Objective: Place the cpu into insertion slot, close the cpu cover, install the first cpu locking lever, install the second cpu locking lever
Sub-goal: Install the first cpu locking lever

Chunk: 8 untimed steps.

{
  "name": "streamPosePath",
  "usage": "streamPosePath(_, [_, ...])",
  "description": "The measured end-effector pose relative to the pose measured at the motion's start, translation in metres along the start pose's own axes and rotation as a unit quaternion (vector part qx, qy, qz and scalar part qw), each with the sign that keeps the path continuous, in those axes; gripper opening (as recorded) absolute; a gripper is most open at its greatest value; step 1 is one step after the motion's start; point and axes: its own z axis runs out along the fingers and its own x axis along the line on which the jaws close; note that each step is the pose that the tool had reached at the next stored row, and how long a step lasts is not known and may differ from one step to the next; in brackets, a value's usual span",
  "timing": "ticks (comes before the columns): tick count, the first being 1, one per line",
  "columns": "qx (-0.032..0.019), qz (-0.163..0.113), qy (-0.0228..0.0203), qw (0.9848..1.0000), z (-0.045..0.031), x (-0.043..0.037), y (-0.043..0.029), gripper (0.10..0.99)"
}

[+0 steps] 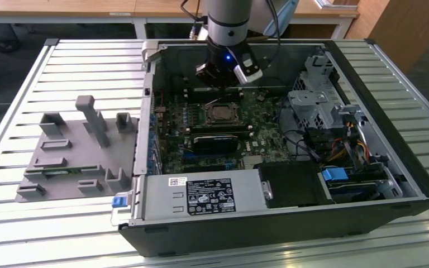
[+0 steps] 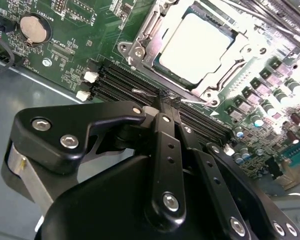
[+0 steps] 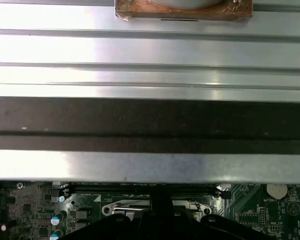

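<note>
The cpu [image 2: 192,47] sits flat in the slot [image 2: 140,57] on the green board [image 2: 65,55], silvery top up — and the cover [image 2: 217,85] looks to be folded down over it, its frame ringing the chip's edges in the second wrist view. In the exterior view the socket [image 1: 220,113] lies mid-board inside the open case [image 1: 274,223], which rests on the slatted bench [image 1: 65,61], with a grey fixture [image 1: 80,151] off to the exterior view's left. The gripper [image 2: 166,97] hangs low just beside the socket, over the long memory slots [image 2: 125,82], its jaws pressed together with nothing large between them; a thin bright wire, probably a locking lever [image 2: 140,92], runs right by the tips — whether they touch it I cannot tell. As for handling, I'd judge the chip light, stiff and fragile underneath, best left alone now it is seated. The cover is thin springy sheet metal, slick on its face, and the lever is a stiff sprung wire, so take it at its hooked end, not mid-span.
</note>
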Motion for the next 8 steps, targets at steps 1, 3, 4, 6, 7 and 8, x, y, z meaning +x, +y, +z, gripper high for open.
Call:
streamPosePath(1, [0.0, 0.0, 0.0, 1.0, 0.0005, -0.0003, 0.0001, 0.106])
streamPosePath(3, [0.0, 0.0, 0.0, 1.0, 0.0015, -0.0013, 0.0, 0.106])
streamPosePath(4, [0.0001, 0.0, 0.0, 1.0, 0.002, -0.0019, -0.0001, 0.106])
streamPosePath(6, [0.0001, 0.0, 0.0001, 1.0, 0.0032, -0.0033, -0.0002, 0.106])
streamPosePath(7, [0.0001, 0.0, 0.0, 1.0, 0.0038, -0.004, -0.0002, 0.106])
streamPosePath(8, [0.0001, 0.0, 0.0001, 1.0, 0.0043, -0.0048, -0.0003, 0.106])
